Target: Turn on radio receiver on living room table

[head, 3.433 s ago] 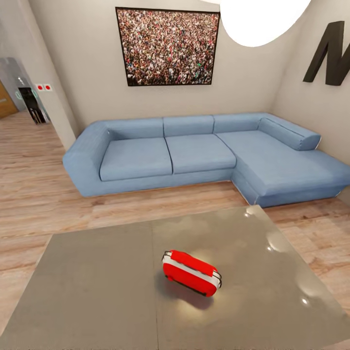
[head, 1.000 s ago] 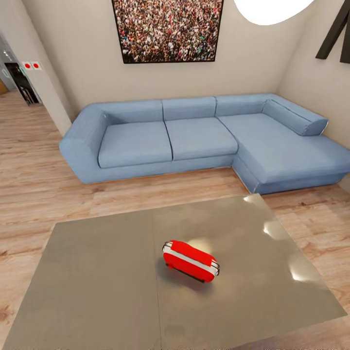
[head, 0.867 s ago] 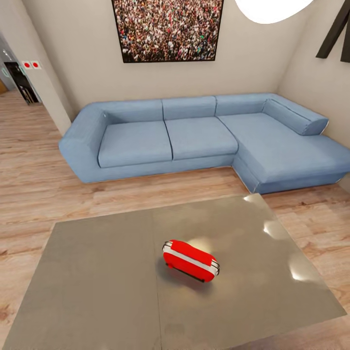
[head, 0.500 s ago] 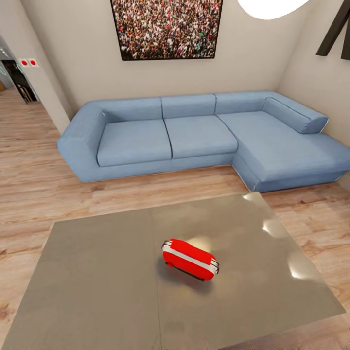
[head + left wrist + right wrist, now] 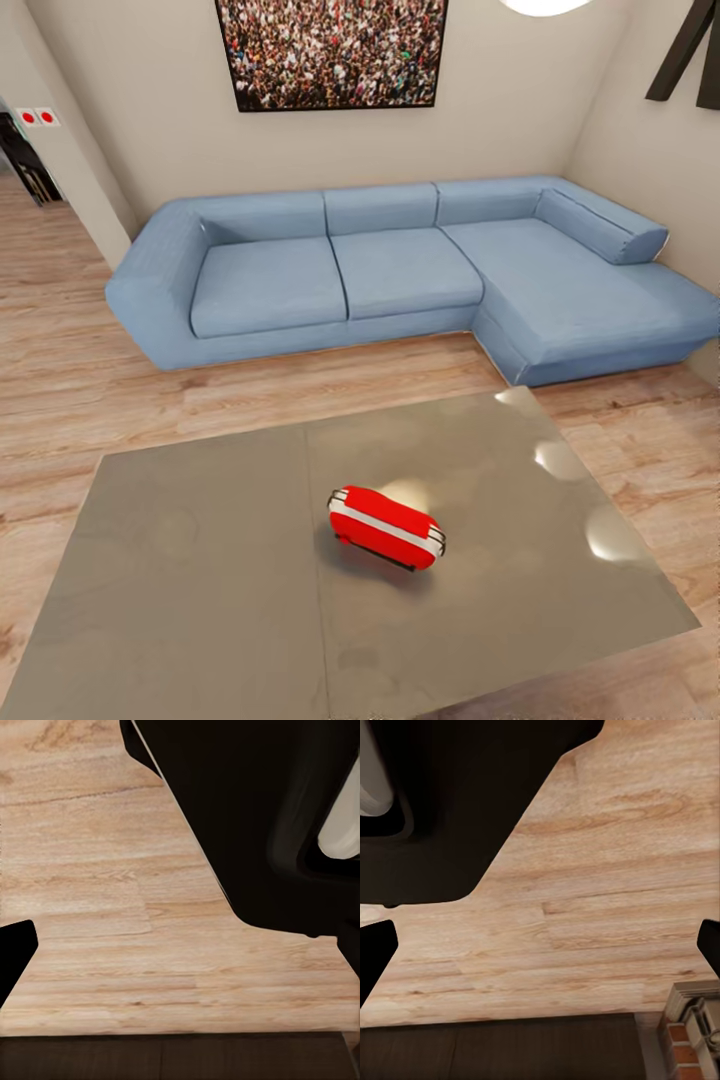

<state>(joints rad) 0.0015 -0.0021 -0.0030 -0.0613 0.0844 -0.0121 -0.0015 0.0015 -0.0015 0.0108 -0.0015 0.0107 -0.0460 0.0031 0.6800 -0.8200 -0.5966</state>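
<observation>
The small red radio receiver (image 5: 386,525) with white trim lies on its side on the glossy grey table (image 5: 180,560), just right of the seam and near the middle. Its dial and handle are too small to make out. In the left wrist view my left gripper (image 5: 184,952) hangs over light wood floor, one black fingertip (image 5: 15,952) at the frame's edge and the other blending into my dark body. In the right wrist view my right gripper (image 5: 540,949) is open over the floor, with fingertips (image 5: 375,952) far apart and nothing between them.
The blue L-shaped sofa (image 5: 400,270) stands beyond the table against the beige wall, under the crowd picture (image 5: 330,50). A black letter (image 5: 690,50) hangs on the right wall. Wood floor (image 5: 60,340) separates sofa and table. A doorway (image 5: 25,160) opens at far left.
The whole head view has shifted: the camera has come slightly nearer and tipped down, so more of the table's near part shows. The radio keeps its place on the table.
</observation>
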